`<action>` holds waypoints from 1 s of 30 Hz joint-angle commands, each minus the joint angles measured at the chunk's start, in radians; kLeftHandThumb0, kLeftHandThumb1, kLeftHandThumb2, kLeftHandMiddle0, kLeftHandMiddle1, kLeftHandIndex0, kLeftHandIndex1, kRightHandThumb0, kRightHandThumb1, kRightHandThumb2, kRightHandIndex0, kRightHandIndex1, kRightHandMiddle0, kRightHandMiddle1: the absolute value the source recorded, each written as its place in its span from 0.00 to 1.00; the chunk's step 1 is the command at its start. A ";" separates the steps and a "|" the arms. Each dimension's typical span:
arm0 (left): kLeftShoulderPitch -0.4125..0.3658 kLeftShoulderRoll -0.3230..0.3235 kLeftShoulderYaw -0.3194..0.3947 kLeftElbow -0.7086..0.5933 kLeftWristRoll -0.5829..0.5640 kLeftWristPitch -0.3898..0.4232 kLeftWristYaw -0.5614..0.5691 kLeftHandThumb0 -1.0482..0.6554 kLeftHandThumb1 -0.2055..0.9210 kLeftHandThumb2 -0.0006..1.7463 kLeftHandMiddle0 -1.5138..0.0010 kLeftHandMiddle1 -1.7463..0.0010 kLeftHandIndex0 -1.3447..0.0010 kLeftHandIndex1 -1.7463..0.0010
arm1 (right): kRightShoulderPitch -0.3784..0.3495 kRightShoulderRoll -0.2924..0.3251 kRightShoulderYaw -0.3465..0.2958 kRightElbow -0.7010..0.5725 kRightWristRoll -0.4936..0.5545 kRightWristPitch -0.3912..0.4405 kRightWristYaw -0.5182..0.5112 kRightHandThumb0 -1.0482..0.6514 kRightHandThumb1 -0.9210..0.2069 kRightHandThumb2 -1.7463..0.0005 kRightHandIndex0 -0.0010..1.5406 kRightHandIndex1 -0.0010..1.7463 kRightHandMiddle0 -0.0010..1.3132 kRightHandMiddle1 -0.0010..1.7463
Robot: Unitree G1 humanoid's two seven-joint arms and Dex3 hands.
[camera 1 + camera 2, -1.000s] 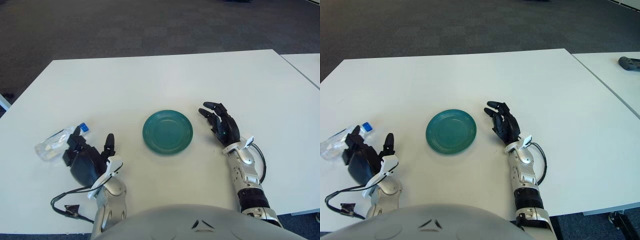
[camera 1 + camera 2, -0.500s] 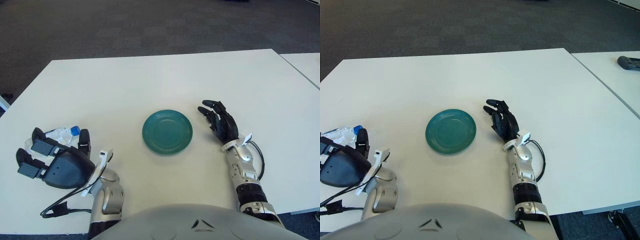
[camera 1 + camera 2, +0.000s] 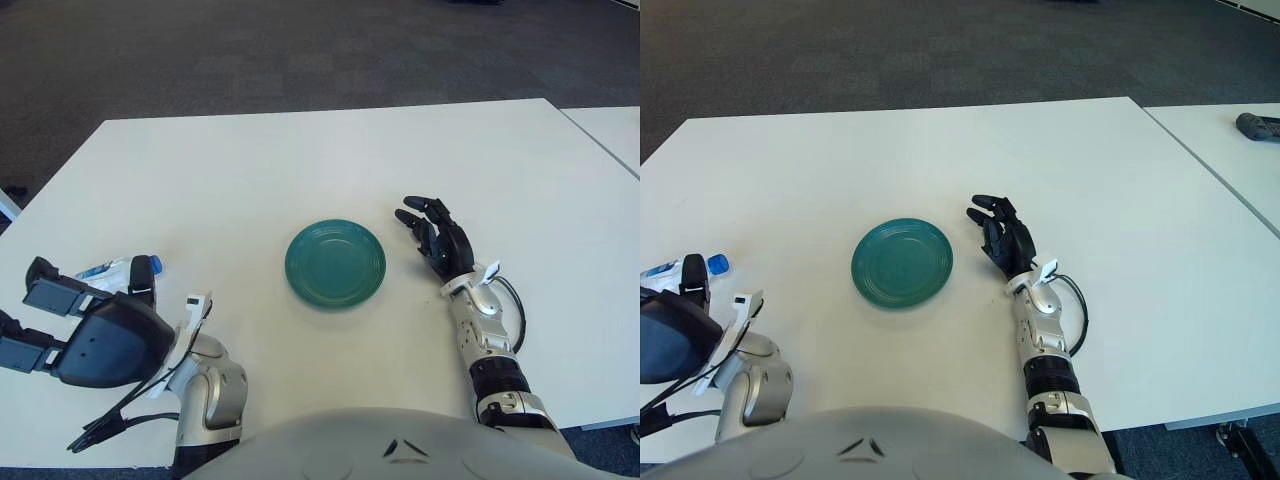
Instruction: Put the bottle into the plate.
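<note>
A clear plastic bottle (image 3: 112, 270) with a blue cap (image 3: 154, 265) lies on its side on the white table (image 3: 300, 160) at the far left. My left hand (image 3: 62, 322) hovers raised over the near end of the bottle, fingers spread and holding nothing; it hides most of the bottle's body. The teal plate (image 3: 335, 263) sits empty in the middle of the table. To the plate's right, my right hand (image 3: 433, 235) shows with relaxed fingers, holding nothing.
A second white table (image 3: 1230, 150) stands at the right with a dark object (image 3: 1258, 125) on it. A black cable (image 3: 110, 430) hangs by my left forearm near the table's front edge. Dark carpet lies beyond the far edge.
My left hand has lifted and swung left and toward me, its fingers closing slightly. The bottle's cap has shifted slightly. The right hand has barely moved.
</note>
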 commanded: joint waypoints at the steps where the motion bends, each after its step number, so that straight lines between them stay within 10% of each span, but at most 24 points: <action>1: -0.013 -0.051 -0.040 0.013 0.061 0.046 -0.066 0.00 1.00 0.36 1.00 0.38 1.00 0.17 | 0.029 0.012 0.000 0.064 -0.009 0.025 -0.009 0.23 0.00 0.69 0.25 0.36 0.14 0.61; 14: -0.005 0.073 -0.104 0.033 0.281 0.154 -0.470 0.00 1.00 0.35 1.00 0.31 1.00 0.18 | 0.023 0.020 -0.003 0.076 -0.018 0.015 -0.009 0.23 0.00 0.69 0.25 0.36 0.14 0.61; 30: 0.208 0.248 -0.165 -0.173 0.326 -0.090 -0.903 0.00 1.00 0.33 0.94 0.45 0.93 0.21 | 0.045 0.013 -0.003 0.023 -0.013 0.039 -0.007 0.23 0.00 0.69 0.25 0.36 0.14 0.61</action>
